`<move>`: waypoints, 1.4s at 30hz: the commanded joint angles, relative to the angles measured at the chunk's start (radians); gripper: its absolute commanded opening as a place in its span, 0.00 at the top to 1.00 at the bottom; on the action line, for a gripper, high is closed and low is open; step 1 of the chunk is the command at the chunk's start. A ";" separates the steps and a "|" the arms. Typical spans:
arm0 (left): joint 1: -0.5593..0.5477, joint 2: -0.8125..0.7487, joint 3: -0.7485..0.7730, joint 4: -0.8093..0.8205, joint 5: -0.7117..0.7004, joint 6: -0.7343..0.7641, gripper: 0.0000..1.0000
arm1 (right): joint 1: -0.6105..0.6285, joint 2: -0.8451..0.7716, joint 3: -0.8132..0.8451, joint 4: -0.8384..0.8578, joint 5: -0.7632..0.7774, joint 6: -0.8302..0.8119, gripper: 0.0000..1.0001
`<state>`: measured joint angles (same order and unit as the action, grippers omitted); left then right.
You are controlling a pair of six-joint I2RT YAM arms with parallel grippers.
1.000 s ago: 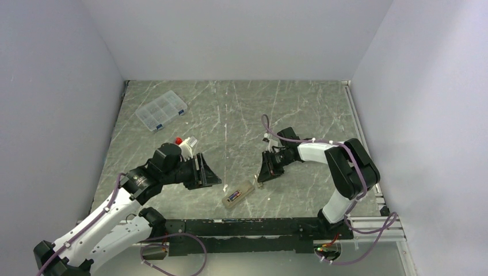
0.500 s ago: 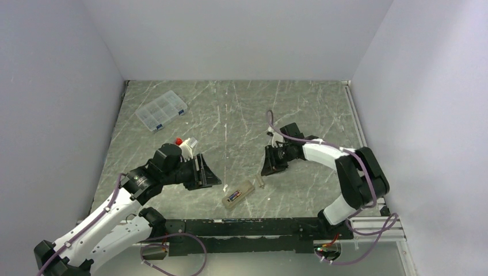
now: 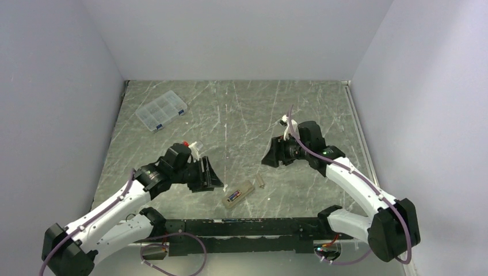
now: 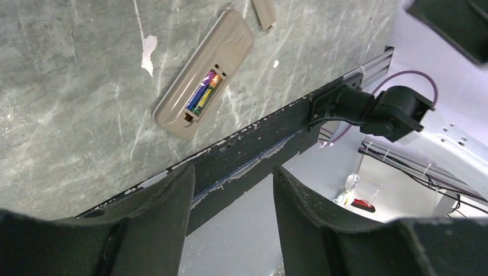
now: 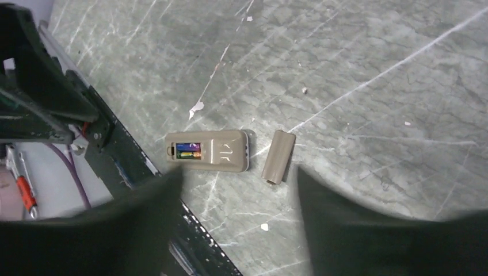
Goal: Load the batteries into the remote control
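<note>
We look down on a grey, marble-veined table (image 3: pixel 241 109) closed in by plain white walls. Nearest to us, a black rail (image 3: pixel 241 227) runs along the table's front edge.

Just past the rail lies the remote control (image 3: pixel 238 194), flat on the table with its beige back up and set at a slant. Its battery bay is uncovered at the end nearer the rail, and the batteries (image 4: pixel 202 92) sit inside it side by side, showing blue-purple and reddish-orange. Just beyond the remote's other end, apart from it by a narrow gap, a small flat beige cover (image 3: pixel 260 182) rests on the table.

To the left of the remote we find the left gripper (image 3: pixel 204 175). In its wrist view the two dark fingers (image 4: pixel 155 224) stand well apart with nothing between them, and the remote shows beyond their tips.

Farther back and to the right is the right gripper (image 3: pixel 270 156). Its wrist view looks down on the remote and the cover; its fingers (image 5: pixel 351 218) are blurred dark shapes, spread wide, holding nothing.

Well apart from all this, toward the far left of the table, sits a clear compartmented box (image 3: pixel 161 110).
</note>
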<state>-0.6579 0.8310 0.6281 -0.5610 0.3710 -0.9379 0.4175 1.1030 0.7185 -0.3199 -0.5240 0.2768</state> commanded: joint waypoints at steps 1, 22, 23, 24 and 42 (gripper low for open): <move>0.004 0.044 -0.023 0.089 0.026 -0.006 0.43 | -0.004 -0.025 -0.012 0.030 -0.075 0.001 0.01; 0.000 0.273 -0.035 0.168 -0.056 0.019 0.48 | 0.110 -0.201 -0.136 -0.031 0.146 0.318 0.16; -0.002 0.281 -0.033 0.172 -0.060 0.020 0.48 | 0.154 -0.197 -0.128 -0.047 0.195 0.332 0.19; -0.008 0.290 -0.033 0.178 -0.066 0.022 0.48 | 0.195 -0.191 -0.124 -0.052 0.240 0.352 0.24; -0.118 0.435 -0.018 0.181 -0.192 0.030 0.81 | 0.534 0.119 -0.129 0.087 0.468 0.589 1.00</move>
<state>-0.7673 1.2434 0.5793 -0.4046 0.2111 -0.9291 0.9287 1.1919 0.5755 -0.2855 -0.1337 0.8188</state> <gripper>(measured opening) 0.249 0.007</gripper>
